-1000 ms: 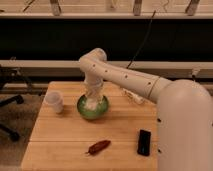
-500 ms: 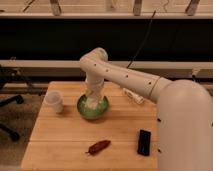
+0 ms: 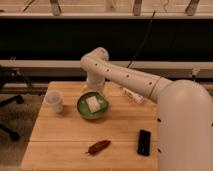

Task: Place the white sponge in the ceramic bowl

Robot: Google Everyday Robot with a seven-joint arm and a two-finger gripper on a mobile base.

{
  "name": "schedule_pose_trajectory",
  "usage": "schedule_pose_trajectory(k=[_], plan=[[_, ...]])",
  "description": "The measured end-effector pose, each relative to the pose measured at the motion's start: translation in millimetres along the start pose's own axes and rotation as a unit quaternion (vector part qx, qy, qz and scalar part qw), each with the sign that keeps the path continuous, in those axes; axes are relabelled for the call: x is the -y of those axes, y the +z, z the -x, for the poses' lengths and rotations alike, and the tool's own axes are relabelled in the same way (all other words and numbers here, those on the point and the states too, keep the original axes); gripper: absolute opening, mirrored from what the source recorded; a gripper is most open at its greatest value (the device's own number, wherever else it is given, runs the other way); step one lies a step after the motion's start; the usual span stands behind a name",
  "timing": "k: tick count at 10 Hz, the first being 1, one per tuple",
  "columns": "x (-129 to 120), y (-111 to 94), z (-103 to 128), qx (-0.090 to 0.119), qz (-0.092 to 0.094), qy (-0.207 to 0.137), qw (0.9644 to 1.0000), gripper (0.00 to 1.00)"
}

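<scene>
The small flat rectangular off-white sponge (image 3: 93, 103) lies tilted inside the round glossy green ceramic bowl (image 3: 82, 109), just below the gripper (image 3: 94, 89), which hangs over the bowl's far rim; whether that claw is spread or closed cannot be told. A translucent white cup (image 3: 54, 101) stands to the claw's left, its contents not visible, while a reddish-brown elongated object (image 3: 98, 146) and a black rectangular device (image 3: 144, 142) lie nearer the wooden table's (image 3: 60, 142) front edge, well below it. Half a second earlier the gripper reached over the bowl, covering the sponge; now the sponge shows uncovered.
</scene>
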Motion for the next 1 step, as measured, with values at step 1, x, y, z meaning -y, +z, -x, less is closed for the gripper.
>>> schedule_pose_trajectory(k=[1], plan=[[0.3, -0.7, -0.3, 0.0, 0.0, 0.0, 1.0, 0.8]])
